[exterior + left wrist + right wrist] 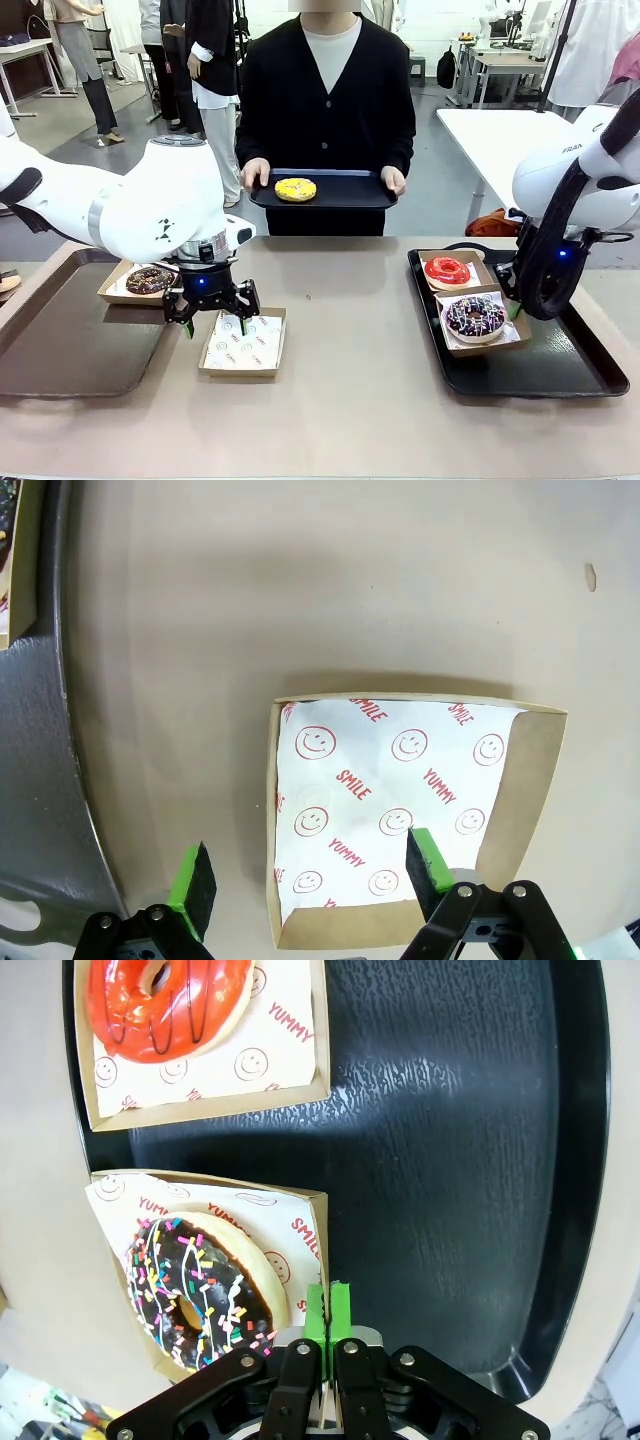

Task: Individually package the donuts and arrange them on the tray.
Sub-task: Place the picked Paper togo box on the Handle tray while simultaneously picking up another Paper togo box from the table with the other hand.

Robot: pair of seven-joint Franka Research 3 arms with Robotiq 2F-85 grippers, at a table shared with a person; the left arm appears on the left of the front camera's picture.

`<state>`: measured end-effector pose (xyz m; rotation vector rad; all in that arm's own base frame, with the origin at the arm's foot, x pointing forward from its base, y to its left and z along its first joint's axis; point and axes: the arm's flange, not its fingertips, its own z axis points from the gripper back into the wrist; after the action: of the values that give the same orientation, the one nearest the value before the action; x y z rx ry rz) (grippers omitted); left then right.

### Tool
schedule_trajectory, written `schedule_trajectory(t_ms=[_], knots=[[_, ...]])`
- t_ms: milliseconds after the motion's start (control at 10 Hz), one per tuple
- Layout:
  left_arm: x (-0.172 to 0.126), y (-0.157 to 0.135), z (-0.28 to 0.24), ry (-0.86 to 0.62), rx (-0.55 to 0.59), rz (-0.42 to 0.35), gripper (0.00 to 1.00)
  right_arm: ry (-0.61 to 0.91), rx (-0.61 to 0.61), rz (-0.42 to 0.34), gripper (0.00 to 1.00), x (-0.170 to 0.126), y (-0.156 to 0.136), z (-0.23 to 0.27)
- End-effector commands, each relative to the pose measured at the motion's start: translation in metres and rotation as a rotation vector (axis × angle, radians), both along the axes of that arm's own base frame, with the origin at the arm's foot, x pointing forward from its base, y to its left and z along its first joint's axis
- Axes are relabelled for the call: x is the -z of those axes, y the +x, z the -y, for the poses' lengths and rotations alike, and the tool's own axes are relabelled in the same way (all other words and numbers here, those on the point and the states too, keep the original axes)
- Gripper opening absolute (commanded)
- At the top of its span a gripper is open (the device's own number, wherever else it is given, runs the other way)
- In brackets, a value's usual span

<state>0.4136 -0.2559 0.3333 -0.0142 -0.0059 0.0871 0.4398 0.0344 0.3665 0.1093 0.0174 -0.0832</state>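
My left gripper is open and hangs low over the left edge of an empty paper-lined box, one finger outside it and one over the lining. A chocolate donut lies in a box on the left tray. The red-glazed donut and the dark sprinkled donut sit boxed on the right tray. My right gripper is shut on the side wall of the sprinkled donut's box. The yellow donut rests on a tray the person holds.
The person stands at the far side, both hands holding a black tray above the table edge. The left tray's rim runs close beside my left gripper. Bare tabletop lies between the two trays.
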Motion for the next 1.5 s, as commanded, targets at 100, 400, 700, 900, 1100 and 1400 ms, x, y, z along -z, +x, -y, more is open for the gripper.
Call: schedule_trajectory(t_ms=[100,400,700,900,1100,1400], knots=[[0.0018,0.005,0.0023,0.013,-0.029,0.016,1.0,0.01,-0.025,-0.02,0.61,0.0011,-0.0002,0.0013],[0.0026,0.0069,0.0003,0.009,-0.027,0.001,0.0,0.015,-0.03,-0.03,0.64,0.0014,0.0005,0.0008],[0.0031,0.0078,-0.0004,0.013,-0.027,-0.006,0.18,0.02,-0.034,-0.033,1.0,0.0026,0.0001,0.0013],[0.0028,0.0076,-0.0008,0.014,-0.027,-0.002,0.0,0.022,-0.036,-0.033,1.0,0.0028,-0.0006,0.0018],[0.0029,0.0071,-0.0013,0.013,-0.029,-0.003,0.0,0.028,-0.035,-0.032,1.0,0.0024,-0.0032,0.0025],[0.0019,0.0074,-0.003,0.015,-0.032,-0.002,0.0,0.043,-0.031,-0.023,1.0,-0.0034,-0.0085,0.0061]])
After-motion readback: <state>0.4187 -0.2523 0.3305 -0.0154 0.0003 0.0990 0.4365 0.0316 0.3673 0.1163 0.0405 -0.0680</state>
